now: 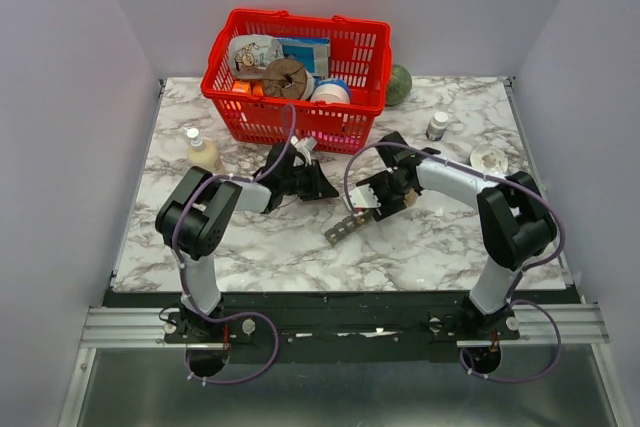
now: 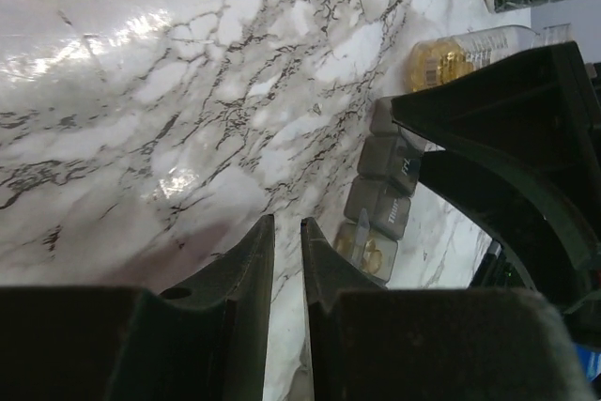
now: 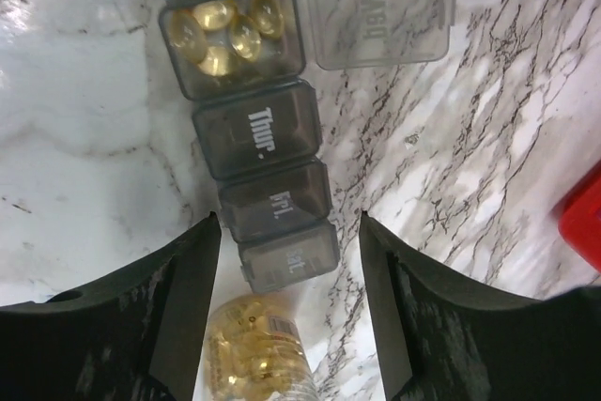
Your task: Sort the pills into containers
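Observation:
The dark grey pill strip [image 1: 344, 226] lies on the marble table between the arms. In the right wrist view its Thur, Fri and Sat compartments [image 3: 272, 204] are closed, and one compartment [image 3: 225, 30] stands open with several yellow capsules in it, its lid [image 3: 380, 11] flipped aside. My right gripper [image 3: 288, 223] is open, with its fingers on either side of the strip's Sat end and not touching it. A clear bottle of yellow capsules [image 3: 254, 354] lies under it. My left gripper [image 2: 286, 223] is slightly open and empty, just beside the open compartment [image 2: 368, 249].
A red mesh basket [image 1: 295, 112] full of items stands at the back. A yellowish bottle [image 1: 200, 151] is at the left. A small bottle [image 1: 437, 125], a white dish [image 1: 488, 159] and a green ball [image 1: 399, 85] are at the right.

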